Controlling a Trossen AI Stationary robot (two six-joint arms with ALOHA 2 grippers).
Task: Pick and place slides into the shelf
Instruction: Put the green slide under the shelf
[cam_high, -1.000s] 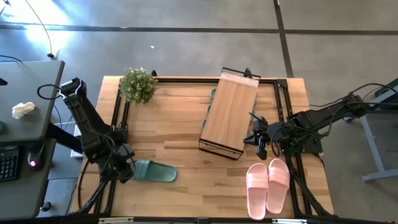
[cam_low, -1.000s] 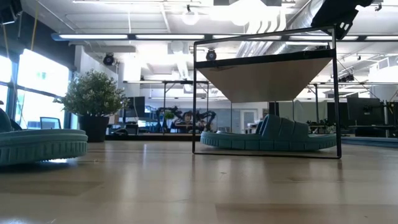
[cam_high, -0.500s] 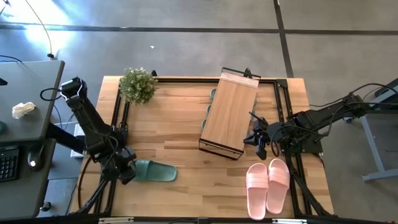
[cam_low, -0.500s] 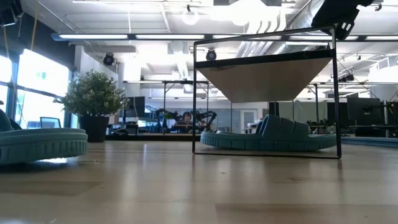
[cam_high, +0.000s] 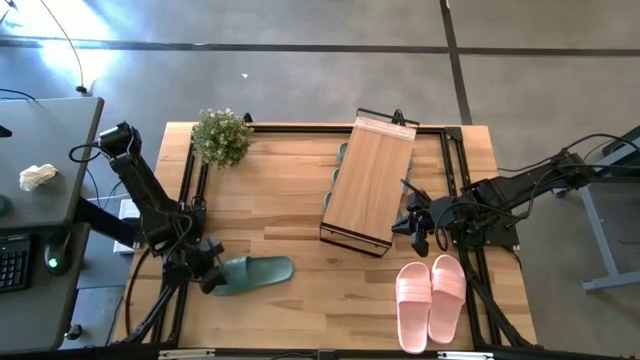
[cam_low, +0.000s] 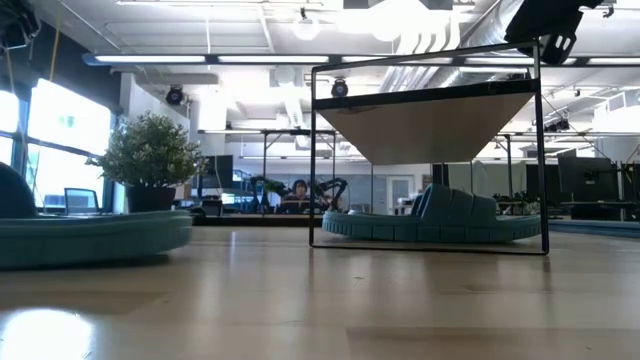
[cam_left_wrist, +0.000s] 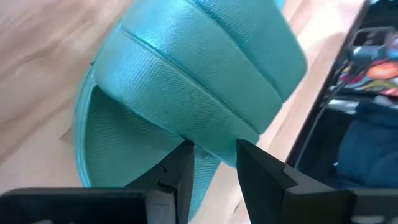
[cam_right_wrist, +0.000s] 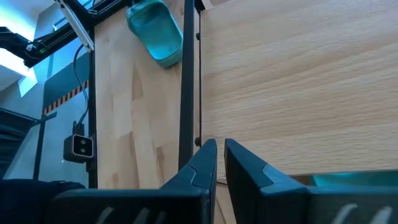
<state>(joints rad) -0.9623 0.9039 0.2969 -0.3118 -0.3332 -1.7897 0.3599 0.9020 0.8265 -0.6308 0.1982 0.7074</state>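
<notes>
While the left gripper (cam_left_wrist: 211, 162) pinches the strap edge of a green slide (cam_high: 252, 273) near the table's (cam_high: 300, 310) front-left, the right gripper (cam_high: 418, 226), fingers almost closed and empty, waits beside the shelf (cam_high: 368, 180). Rubbery and light, the slide will likely flex, so the strap suits gripping; open tabletop lies between it and the shelf.

Shelf (cam_high: 368, 184) centre-rear on surface (cam_high: 290, 215); plant (cam_high: 221, 136) rear-left; one slide (cam_high: 254, 274) front-left; paired slides (cam_high: 432, 298) front-right.
</notes>
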